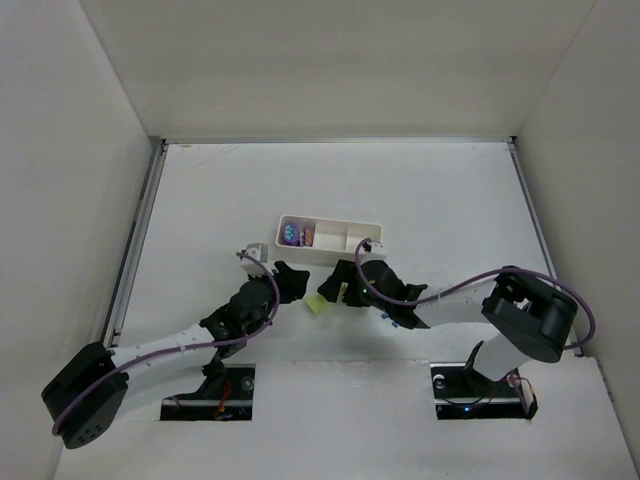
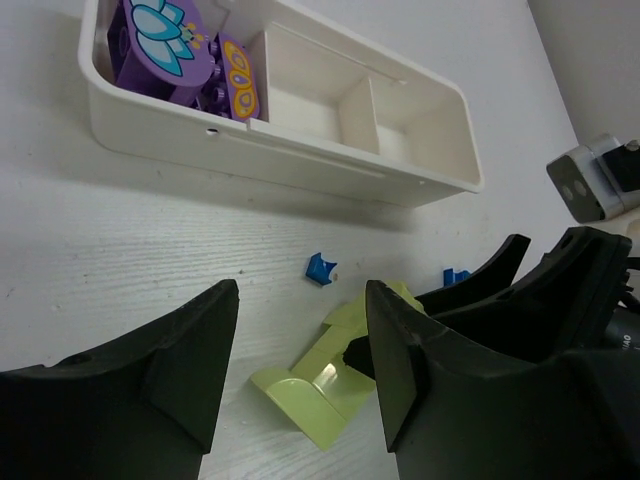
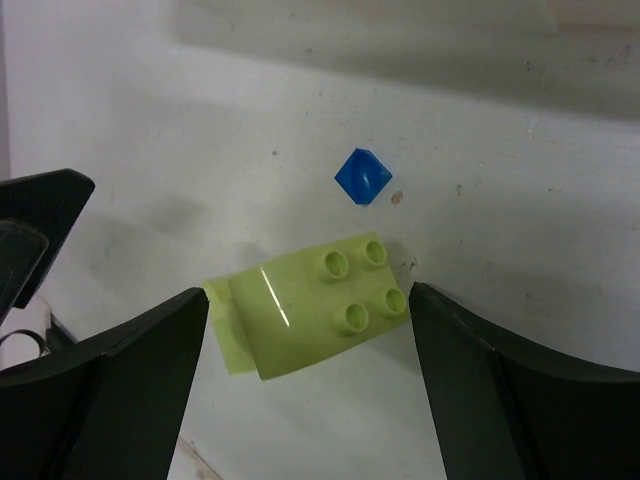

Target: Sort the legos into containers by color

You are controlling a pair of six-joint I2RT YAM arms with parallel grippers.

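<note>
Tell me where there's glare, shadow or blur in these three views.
Top external: even light, little fine detail. Left wrist: the white tray casts a soft shadow toward the camera; the left gripper's fingers look soft-focused. Right wrist: thin glare streak on the yellow-green brick, otherwise sharp.

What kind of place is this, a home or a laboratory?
Probably a robot laboratory cell: bare white walls enclose a white table, two arms are bolted at its edge, by a tray.

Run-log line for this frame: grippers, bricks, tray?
left gripper open, empty | right gripper open, straddling yellow-green brick on table | purple bricks in end compartment of tray | three blue bricks loose on table
</note>
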